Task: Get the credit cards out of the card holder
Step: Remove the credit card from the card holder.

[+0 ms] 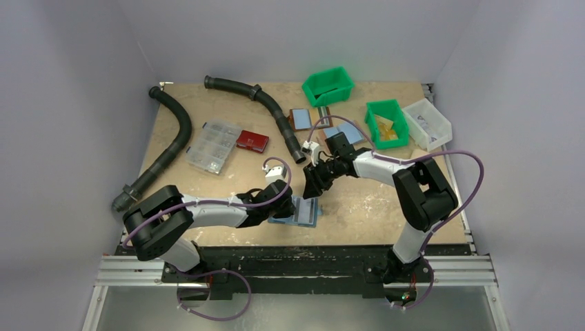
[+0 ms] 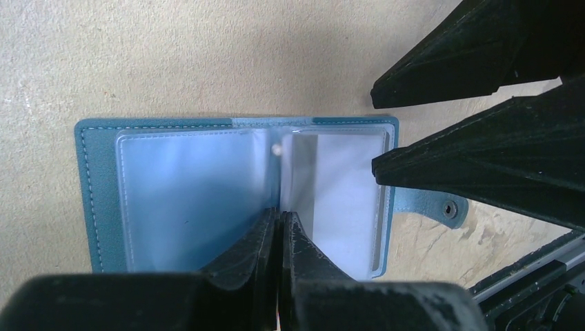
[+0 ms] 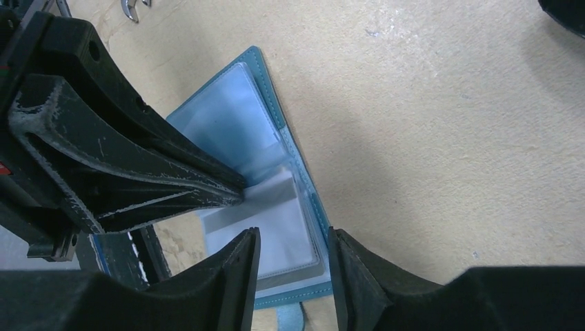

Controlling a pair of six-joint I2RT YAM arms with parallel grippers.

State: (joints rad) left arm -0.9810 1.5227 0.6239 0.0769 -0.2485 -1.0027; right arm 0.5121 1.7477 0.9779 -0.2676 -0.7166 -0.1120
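Note:
The card holder (image 1: 296, 210) lies open near the table's front edge, blue border (image 2: 96, 193) around clear sleeves (image 3: 227, 117). A pale credit card (image 2: 345, 179) with a grey stripe shows inside the right-hand sleeve (image 3: 272, 227). My left gripper (image 1: 286, 201) is shut, its tips (image 2: 279, 215) pressed on the fold between the sleeves. My right gripper (image 1: 310, 189) is open over the holder's snap-tab side (image 3: 293, 238). One of its fingers (image 3: 241, 255) hangs over the card's sleeve. The other finger is just outside the holder's edge. Nothing sits between them.
Two green bins (image 1: 328, 85) (image 1: 386, 123) and a clear bin (image 1: 428, 124) stand at the back right, with two other blue-lined holders (image 1: 301, 118) (image 1: 345, 132) near them. Black hoses (image 1: 172, 138) (image 1: 269, 103), a clear organiser box (image 1: 212, 146) and a red box (image 1: 252, 141) lie to the left.

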